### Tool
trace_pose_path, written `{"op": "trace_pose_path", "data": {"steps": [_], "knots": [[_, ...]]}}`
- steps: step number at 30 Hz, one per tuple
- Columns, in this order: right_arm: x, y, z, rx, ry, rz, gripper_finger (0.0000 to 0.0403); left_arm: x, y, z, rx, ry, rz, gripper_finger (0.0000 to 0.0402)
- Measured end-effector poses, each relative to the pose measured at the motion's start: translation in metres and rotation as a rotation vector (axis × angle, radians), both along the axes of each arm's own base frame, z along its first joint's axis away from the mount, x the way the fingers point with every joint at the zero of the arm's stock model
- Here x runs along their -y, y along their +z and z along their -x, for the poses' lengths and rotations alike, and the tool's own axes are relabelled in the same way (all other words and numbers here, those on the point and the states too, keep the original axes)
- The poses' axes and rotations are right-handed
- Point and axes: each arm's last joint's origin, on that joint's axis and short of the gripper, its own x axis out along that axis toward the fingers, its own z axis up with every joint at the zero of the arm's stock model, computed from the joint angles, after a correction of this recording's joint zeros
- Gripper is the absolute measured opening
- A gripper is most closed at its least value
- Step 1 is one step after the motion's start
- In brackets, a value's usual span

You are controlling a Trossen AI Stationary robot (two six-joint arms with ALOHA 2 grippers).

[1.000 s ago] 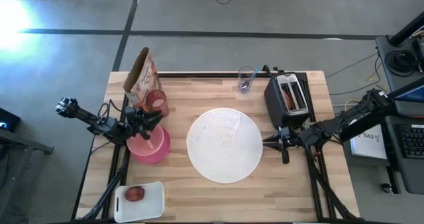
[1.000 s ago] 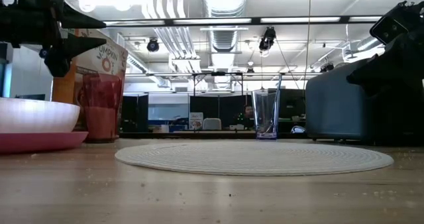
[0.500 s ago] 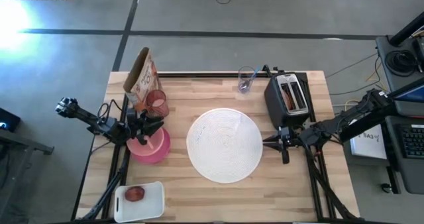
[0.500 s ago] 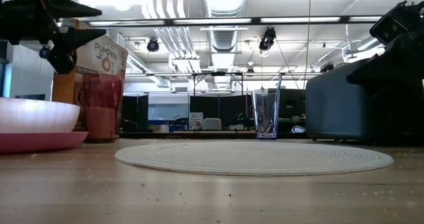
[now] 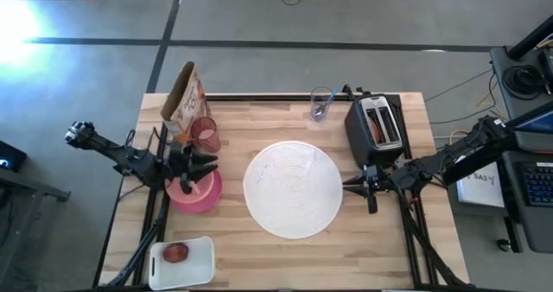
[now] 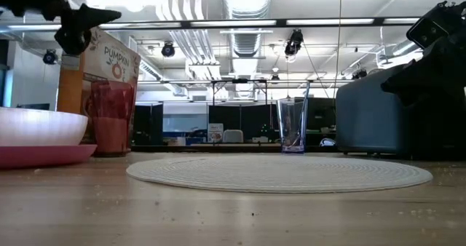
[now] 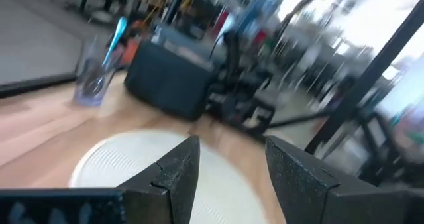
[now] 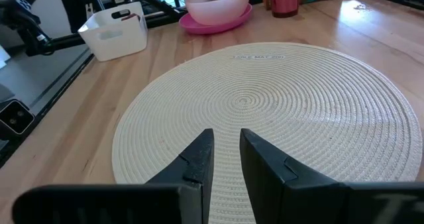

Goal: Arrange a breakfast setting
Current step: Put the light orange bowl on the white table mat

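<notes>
A peach bowl (image 6: 40,126) sits in a magenta plate (image 5: 207,199) at the table's left. Behind them stands a pink cup (image 5: 205,134). A round white woven mat (image 5: 294,188) lies at the table's middle. The teal-handled spoon (image 7: 118,33) stands in a clear glass (image 5: 320,104) at the far edge. My left gripper (image 5: 206,162) hovers open above the bowl, pointing level toward the mat, with nothing between its fingers. My right gripper (image 8: 227,151) waits at the mat's right rim, its fingers a narrow gap apart and empty.
A cereal box (image 5: 183,100) stands at the far left behind the cup. A black toaster (image 5: 378,123) stands at the far right. A white tub (image 5: 183,262) with a red fruit sits at the near left corner.
My left gripper has risen from just above the bowl and has tipped up until it points level. The bowl, plate and cup have stayed in place.
</notes>
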Motion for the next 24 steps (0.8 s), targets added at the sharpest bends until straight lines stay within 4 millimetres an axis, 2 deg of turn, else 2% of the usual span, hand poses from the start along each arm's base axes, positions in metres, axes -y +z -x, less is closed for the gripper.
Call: {"op": "trace_pose_path", "data": {"steps": [4,11,14,18,24], "knots": [[0.000,0.000,0.000,0.000,0.000,0.000,0.0063,0.004,0.012,-0.008,-0.196,0.012,-0.024,0.0158],[0.000,0.000,0.000,0.000,0.000,0.000,0.0063,0.014,0.012,-0.028,-0.444,0.021,-0.030,0.0158],[0.000,0.000,0.000,0.000,0.000,0.000,0.0063,0.018,0.016,-0.033,-0.538,-0.028,-0.041,0.0158],[0.000,0.000,0.000,0.000,0.000,0.000,0.0063,0.025,0.014,-0.039,-0.704,-0.132,-0.039,0.0158],[0.000,0.000,0.000,0.000,0.000,0.000,0.0063,0.029,-0.002,-0.037,-0.975,-0.141,0.070,0.0158]]}}
